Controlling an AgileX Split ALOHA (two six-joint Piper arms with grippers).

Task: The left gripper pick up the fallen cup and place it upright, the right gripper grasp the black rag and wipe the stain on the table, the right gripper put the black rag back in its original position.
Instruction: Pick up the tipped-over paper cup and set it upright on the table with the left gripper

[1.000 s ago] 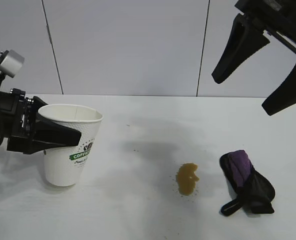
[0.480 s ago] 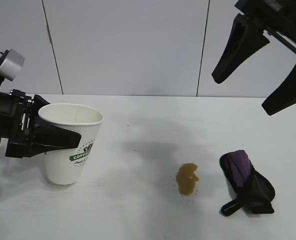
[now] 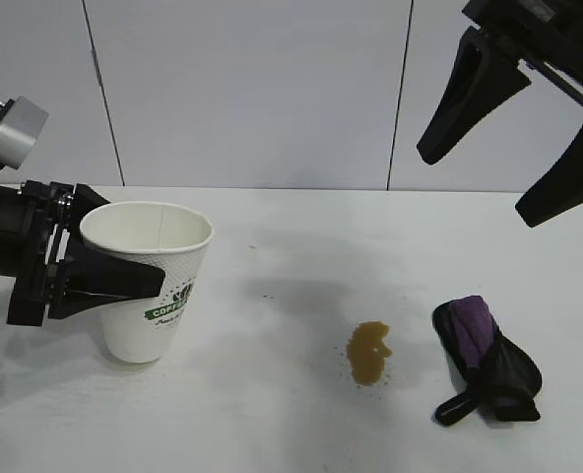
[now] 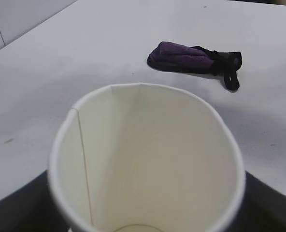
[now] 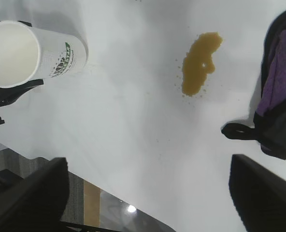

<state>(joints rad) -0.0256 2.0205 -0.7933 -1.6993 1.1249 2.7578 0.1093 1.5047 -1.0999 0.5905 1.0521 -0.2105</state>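
The white paper cup (image 3: 152, 286) with a green logo is nearly upright, slightly tilted, at the left of the table (image 3: 301, 256). My left gripper (image 3: 124, 281) is shut on the cup's side. The left wrist view looks down into its open mouth (image 4: 148, 159). The amber stain (image 3: 369, 352) lies right of centre, also in the right wrist view (image 5: 200, 63). The black rag (image 3: 485, 361) with purple folds lies right of the stain; it also shows in both wrist views (image 4: 191, 57) (image 5: 278, 106). My right gripper (image 3: 513, 138) hangs open high above the rag.
The grey panelled wall (image 3: 272, 89) with dark seams stands behind the table. The table's near edge (image 5: 133, 195) shows in the right wrist view, with floor below it. Bare tabletop lies between the cup and the stain.
My left gripper has moved the cup slightly right, tilting it a little. The right arm, the rag and the stain have not moved.
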